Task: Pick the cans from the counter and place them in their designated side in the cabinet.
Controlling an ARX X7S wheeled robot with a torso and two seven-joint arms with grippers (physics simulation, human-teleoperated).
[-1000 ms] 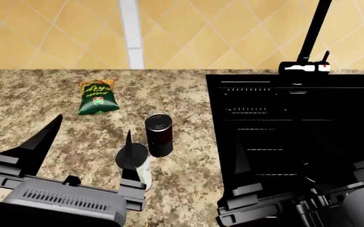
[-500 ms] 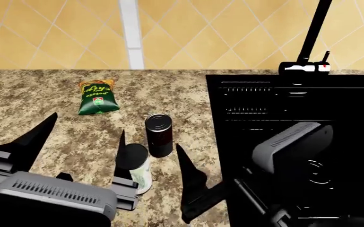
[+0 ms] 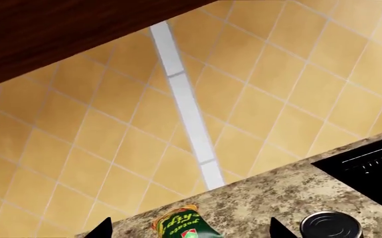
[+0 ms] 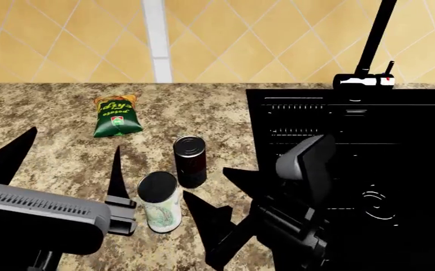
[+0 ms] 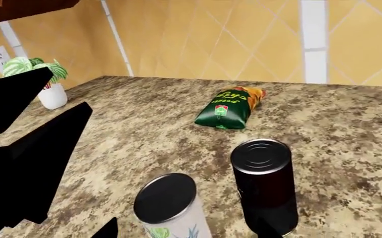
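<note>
Cans stand between left fingers and right fingers.

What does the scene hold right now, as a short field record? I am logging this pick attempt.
white can: upright on counter, dark lid, ungrasped
dark can: upright, just behind the white can
chip bag: lying farther back on counter
sink: black, right of the cans
left gripper: open, left of white can
right gripper: open, right of white can
plant pot: far along counter
</note>
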